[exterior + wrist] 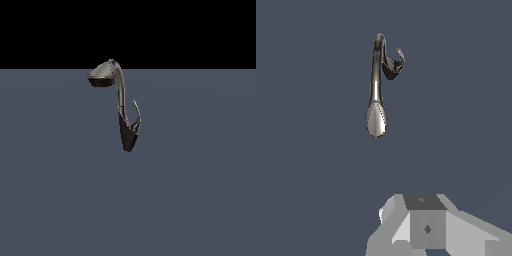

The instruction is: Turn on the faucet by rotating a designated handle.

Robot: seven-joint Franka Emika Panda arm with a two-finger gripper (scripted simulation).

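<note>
Approach step: faucet (pixel 121 107) stands mid-floor, handle (pixel 136 116) on the exterior view's right of its base, untouched; gripper (pixel 426 227) well apart, fingertips in the wrist view, opening undeterminable; next, close on handle.

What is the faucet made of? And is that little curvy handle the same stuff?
The faucet looks like polished metal: bright streaks run down its grey-brown neck and its wide head shines, though its pointed base looks darker and duller. The handle also looks metallic, a lighter silvery grey with a glint along its curve. It is a simulator's render, so this is only how it looks.
</note>
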